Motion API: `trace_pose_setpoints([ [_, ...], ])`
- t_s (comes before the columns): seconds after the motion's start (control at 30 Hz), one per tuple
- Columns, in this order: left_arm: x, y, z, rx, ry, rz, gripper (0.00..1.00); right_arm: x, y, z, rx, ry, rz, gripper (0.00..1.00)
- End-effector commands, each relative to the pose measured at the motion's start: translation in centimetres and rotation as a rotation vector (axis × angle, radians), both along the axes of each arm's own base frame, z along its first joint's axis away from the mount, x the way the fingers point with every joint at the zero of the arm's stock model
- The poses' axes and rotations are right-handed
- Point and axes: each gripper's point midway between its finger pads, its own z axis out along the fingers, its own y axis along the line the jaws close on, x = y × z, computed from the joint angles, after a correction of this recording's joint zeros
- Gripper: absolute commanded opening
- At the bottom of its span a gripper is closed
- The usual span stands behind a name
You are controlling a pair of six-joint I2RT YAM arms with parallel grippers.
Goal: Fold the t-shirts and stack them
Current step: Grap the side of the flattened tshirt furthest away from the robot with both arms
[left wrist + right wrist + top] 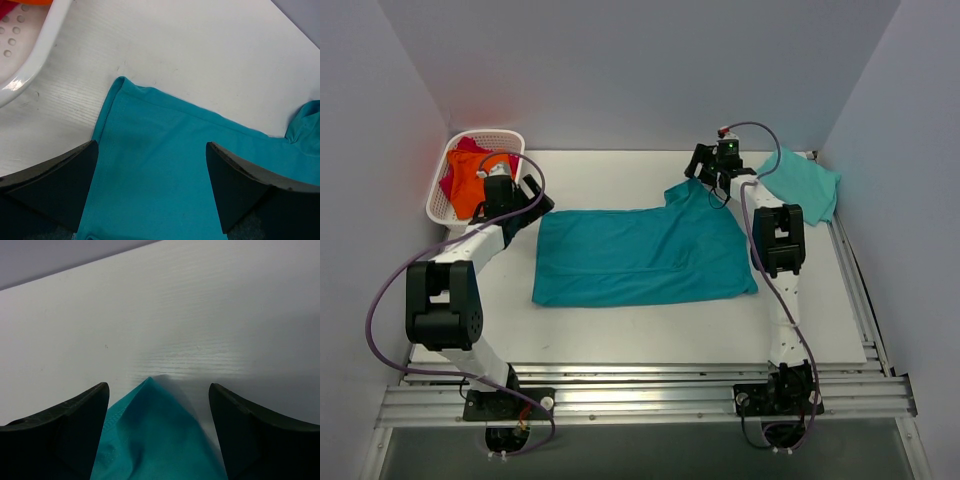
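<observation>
A deep teal t-shirt (640, 255) lies spread across the middle of the table. My left gripper (532, 203) is open over its far left corner, and the cloth (150, 180) shows between the fingers. My right gripper (705, 170) is open over the shirt's raised far right corner (155, 435). A folded mint-green t-shirt (802, 183) lies at the far right. Orange (472, 185) and magenta-red (450, 180) shirts sit in the basket.
A white lattice basket (438, 205) stands at the far left, its rim in the left wrist view (30, 60). Grey walls close the table on three sides. A metal rail (640, 395) runs along the near edge.
</observation>
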Motion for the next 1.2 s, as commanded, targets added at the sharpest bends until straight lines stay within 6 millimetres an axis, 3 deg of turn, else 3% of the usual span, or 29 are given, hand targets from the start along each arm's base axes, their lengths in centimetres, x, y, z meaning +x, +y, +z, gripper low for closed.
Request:
trace_pose_setpoints([
  [0.0,1.1,-0.2,1.6,-0.012,-0.061,-0.011,0.98,-0.6,1.6,1.1,0.034,0.0,0.036,0.75],
  [0.1,1.2,-0.2,1.4,-0.013,-0.058,-0.013,0.98,-0.8,1.9,1.2,0.033,0.0,0.041,0.58],
  [0.23,1.3,-0.3,1.1,-0.015,-0.052,-0.016,0.98,-1.0,2.0,1.1,0.029,0.006,0.039,0.47],
  [0.37,1.4,-0.3,0.9,-0.018,-0.049,-0.016,0.98,-1.1,2.0,1.0,0.03,0.011,0.036,0.27],
  [0.4,1.4,-0.3,0.7,-0.019,-0.044,-0.013,0.98,-1.2,2.0,0.8,0.03,0.014,0.036,0.2],
  [0.43,1.4,-0.3,0.5,-0.02,-0.041,-0.013,0.98,-1.2,1.9,0.8,0.03,0.016,0.034,0.01],
  [0.8,3.2,-0.9,-2.2,-0.081,0.003,0.009,0.98,-1.3,1.7,1.3,0.031,0.01,0.027,0.0],
  [1.17,7.1,-0.1,-3.6,-0.065,0.035,0.061,1.0,-1.3,1.2,1.4,0.036,0.008,0.02,0.0],
])
